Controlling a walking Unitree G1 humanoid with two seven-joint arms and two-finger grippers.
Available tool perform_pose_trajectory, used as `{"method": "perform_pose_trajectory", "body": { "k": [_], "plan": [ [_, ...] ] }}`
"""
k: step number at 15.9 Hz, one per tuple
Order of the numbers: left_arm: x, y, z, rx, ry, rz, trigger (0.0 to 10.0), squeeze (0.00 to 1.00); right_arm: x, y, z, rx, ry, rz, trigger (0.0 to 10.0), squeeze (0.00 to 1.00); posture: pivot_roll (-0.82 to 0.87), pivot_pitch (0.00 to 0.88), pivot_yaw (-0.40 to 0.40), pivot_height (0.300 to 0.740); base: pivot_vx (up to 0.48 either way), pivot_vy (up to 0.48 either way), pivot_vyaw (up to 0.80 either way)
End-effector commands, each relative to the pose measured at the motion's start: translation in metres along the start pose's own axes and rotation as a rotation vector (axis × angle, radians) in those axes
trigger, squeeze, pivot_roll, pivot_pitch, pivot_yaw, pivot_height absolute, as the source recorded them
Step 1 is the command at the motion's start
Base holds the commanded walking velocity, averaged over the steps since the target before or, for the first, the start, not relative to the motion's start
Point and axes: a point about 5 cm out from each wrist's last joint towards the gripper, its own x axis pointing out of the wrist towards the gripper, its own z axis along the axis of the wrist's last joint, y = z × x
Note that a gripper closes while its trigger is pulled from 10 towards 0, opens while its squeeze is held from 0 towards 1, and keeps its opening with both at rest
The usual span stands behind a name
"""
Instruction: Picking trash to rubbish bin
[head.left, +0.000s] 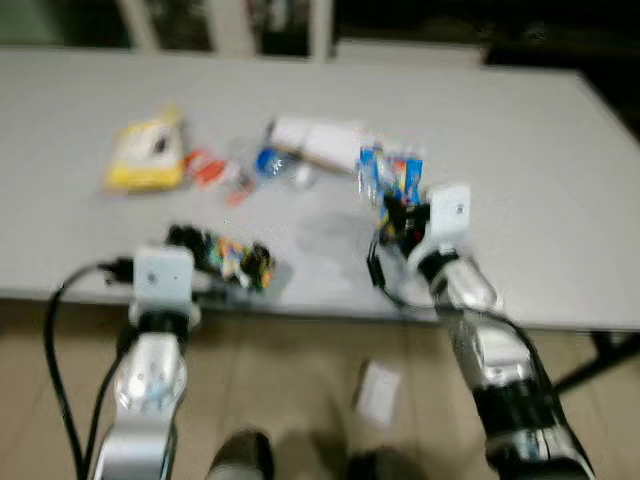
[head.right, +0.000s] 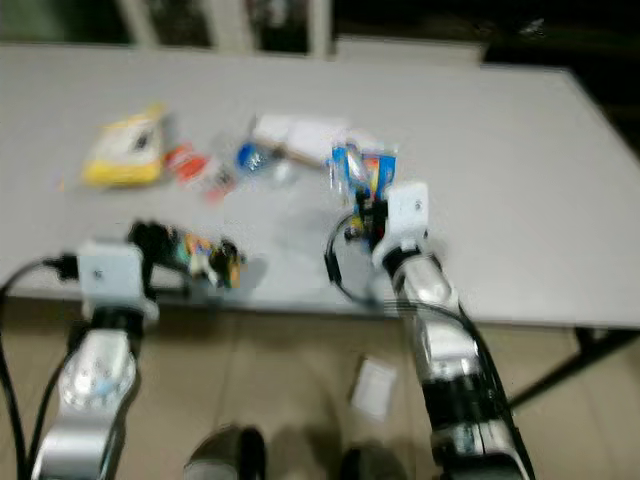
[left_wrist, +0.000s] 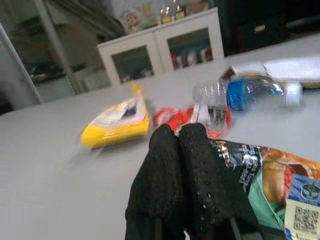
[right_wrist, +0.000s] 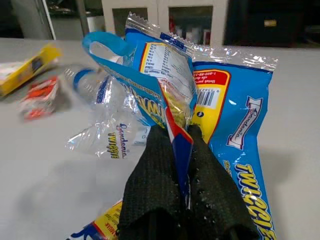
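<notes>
on the grey table (head.left: 540, 150), a yellow packet (head.left: 146, 153) lies at ten o'clock. the left gripper (left_wrist: 181, 141), at seven o'clock by the near edge, is clenched on a dark snack bag (left_wrist: 272, 186). a water bottle (left_wrist: 250, 92) sits mid-table. the right gripper (right_wrist: 174, 145) pinches a blue wrapper (right_wrist: 165, 65) at one o'clock.

i stood in what looked like a home dining room: a long grey table (head.left: 520, 150) strewn with snack wrappers over a pale tiled floor (head.left: 300, 390), with a white glass-door cabinet (left_wrist: 165, 50) behind it holding ornaments on top.
</notes>
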Motion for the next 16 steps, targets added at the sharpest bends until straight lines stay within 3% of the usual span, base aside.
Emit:
{"method": "perform_pose_trajectory", "body": {
  "k": [1, 11, 16],
  "plan": [
    [0.0035, -0.0005, 0.007, 0.004, -0.028, -0.018, 10.0, 0.0, -0.0016, -0.0048, 0.0014, -0.012, -0.004, -0.014, 10.0, 0.0, -0.03, 0.113, -0.013, 0.74, -0.33, 0.0, 0.0],
    [0.0036, -0.0032, 0.0061, 0.0, -0.019, -0.026, 10.0, 0.0, -0.0014, -0.006, 0.0008, -0.017, 0.001, -0.016, 10.0, 0.0, -0.04, 0.111, -0.015, 0.74, -0.314, 0.0, 0.0],
    [0.0054, -0.0018, 0.0024, -0.037, 0.002, -0.026, 10.0, 0.0, -0.0006, -0.0069, 0.001, -0.021, 0.004, -0.016, 10.0, 0.0, -0.04, 0.111, -0.018, 0.74, 0.0, 0.0, 0.0]
  ]
}}
